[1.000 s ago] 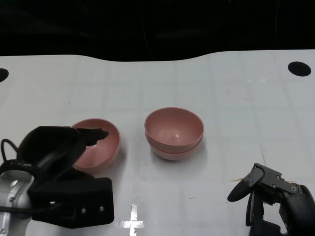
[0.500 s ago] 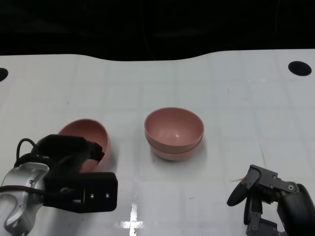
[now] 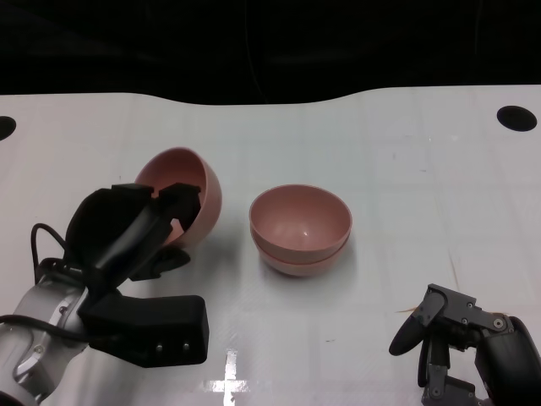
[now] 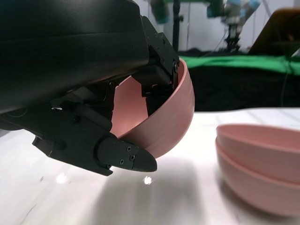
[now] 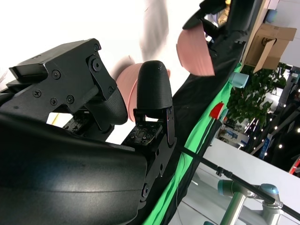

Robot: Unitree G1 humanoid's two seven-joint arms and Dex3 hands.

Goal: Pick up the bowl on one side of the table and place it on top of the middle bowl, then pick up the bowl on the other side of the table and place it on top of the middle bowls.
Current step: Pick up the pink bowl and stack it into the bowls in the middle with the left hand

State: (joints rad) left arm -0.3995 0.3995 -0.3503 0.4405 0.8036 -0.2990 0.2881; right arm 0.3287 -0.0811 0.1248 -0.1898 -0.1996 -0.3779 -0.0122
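Note:
My left hand grips a pink bowl by its rim, lifted off the white table and tilted on its side, to the left of the middle stack. In the left wrist view the same bowl is pinched between my fingers. The middle stack is two nested pink bowls, standing upright at the table's centre and also seen as the stacked bowls close by. My right hand hovers at the lower right, holding nothing, fingers apart.
A black round hole sits in the table's far right corner, and another hole shows at the far left edge. The table's back edge borders a dark background.
My left hand has closed on the left bowl, lifted it off the table and tipped it, carrying it slightly toward the middle stack. The right hand barely moved.

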